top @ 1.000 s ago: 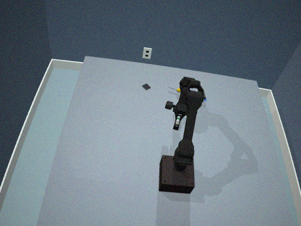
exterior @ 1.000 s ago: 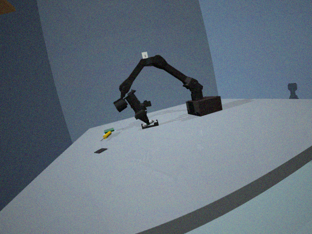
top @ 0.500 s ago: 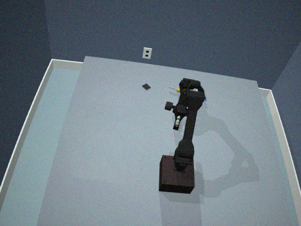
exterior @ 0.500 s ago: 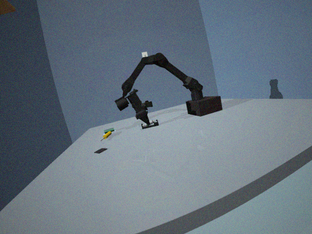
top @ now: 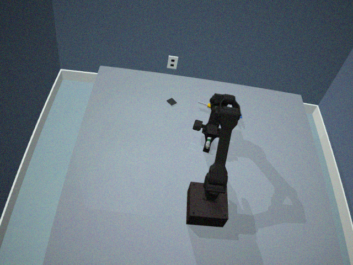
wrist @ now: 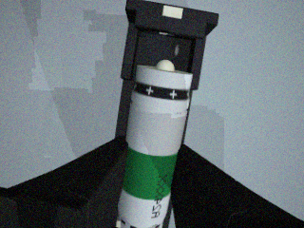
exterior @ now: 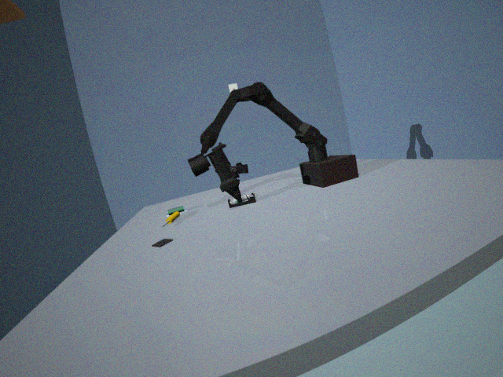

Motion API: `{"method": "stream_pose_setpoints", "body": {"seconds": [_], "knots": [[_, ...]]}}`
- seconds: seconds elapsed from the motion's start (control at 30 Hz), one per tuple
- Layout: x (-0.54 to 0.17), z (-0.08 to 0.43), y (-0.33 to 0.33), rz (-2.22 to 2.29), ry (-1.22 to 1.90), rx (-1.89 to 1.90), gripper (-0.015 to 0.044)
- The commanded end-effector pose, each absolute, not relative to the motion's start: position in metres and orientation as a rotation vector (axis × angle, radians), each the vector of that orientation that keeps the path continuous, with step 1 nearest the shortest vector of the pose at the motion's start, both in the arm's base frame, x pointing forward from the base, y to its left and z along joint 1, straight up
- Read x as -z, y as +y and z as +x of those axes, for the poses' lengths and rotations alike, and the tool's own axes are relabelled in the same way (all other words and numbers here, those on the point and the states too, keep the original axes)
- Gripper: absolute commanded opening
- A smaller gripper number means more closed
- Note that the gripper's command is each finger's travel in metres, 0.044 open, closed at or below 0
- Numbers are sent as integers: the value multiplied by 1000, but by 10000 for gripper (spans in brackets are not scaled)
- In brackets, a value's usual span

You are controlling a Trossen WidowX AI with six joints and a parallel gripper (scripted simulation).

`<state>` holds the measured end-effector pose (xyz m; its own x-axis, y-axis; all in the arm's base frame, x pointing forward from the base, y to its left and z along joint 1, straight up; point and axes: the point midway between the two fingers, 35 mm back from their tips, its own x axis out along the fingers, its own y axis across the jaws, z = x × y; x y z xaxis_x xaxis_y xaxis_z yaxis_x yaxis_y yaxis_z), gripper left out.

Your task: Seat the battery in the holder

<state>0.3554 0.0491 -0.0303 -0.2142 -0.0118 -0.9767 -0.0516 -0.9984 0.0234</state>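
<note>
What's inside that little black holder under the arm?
A white and green battery lies along the holder, its terminal nub pointing at the far lip. The pincer grips it. The battery covers the holder's floor, and the near end is hard to make out.

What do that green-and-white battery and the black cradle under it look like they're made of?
The battery looks like a metal cell in a smooth printed wrap: white with a green band and a black ring. A pale nub shows at its far tip, and its near end runs out of my wrist view. The holder looks like matte black moulded plastic, with boxy edges and no shine. The gripper grips the battery.
</note>
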Motion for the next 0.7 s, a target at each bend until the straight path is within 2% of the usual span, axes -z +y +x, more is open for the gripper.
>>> {"method": "stream_pose_setpoints", "body": {"seconds": [0.0, 0.67], "knots": [[32, 359, 49, -1998, 85, -2392, 63], [34, 354, 49, -2085, 89, -2312, 63]]}}
